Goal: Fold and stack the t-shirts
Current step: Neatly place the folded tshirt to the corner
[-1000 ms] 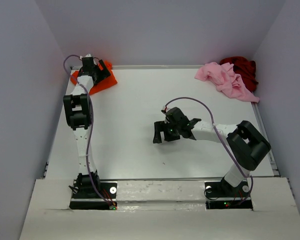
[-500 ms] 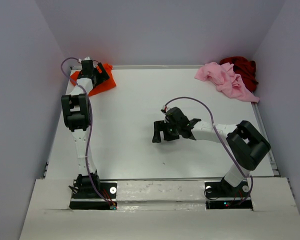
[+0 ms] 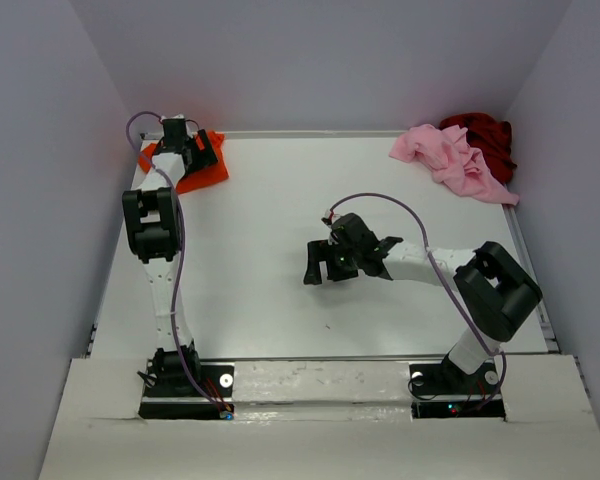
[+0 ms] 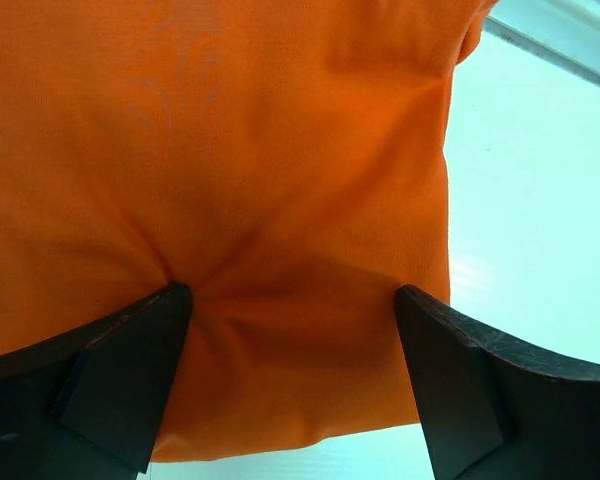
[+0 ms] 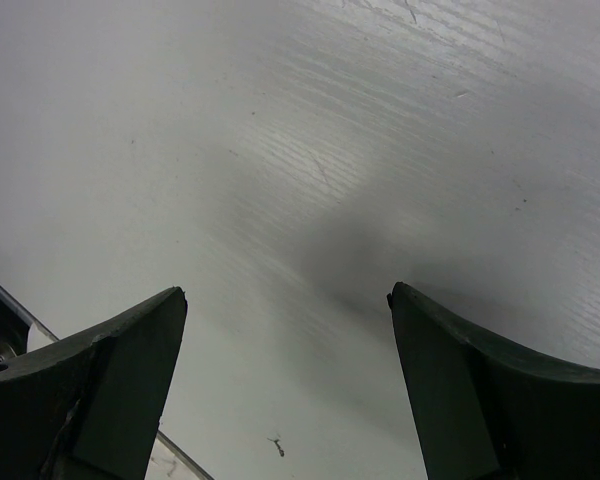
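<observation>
Left claw (image 4: 292, 298) is spread wide, tips pressing into the orange t-shirt (image 3: 208, 172) at the bench's (image 3: 260, 200) far-left corner. Right claw (image 5: 287, 295) hangs open over mid-bench. Pink t-shirt (image 3: 450, 160) and dark red t-shirt (image 3: 488, 135) are crumpled together in the far-right corner.

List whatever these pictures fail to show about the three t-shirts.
- The orange t-shirt: in the top view the left arm covers much of it, and the left wrist view's frame cuts it off, so its fold cannot be judged.
- The dark red t-shirt: in the top view it is partly covered by the pink t-shirt, so its outline is unclear.
- Whether the left jaws press or pinch the orange cloth: in the left wrist view the fingertips hide the contact.
</observation>
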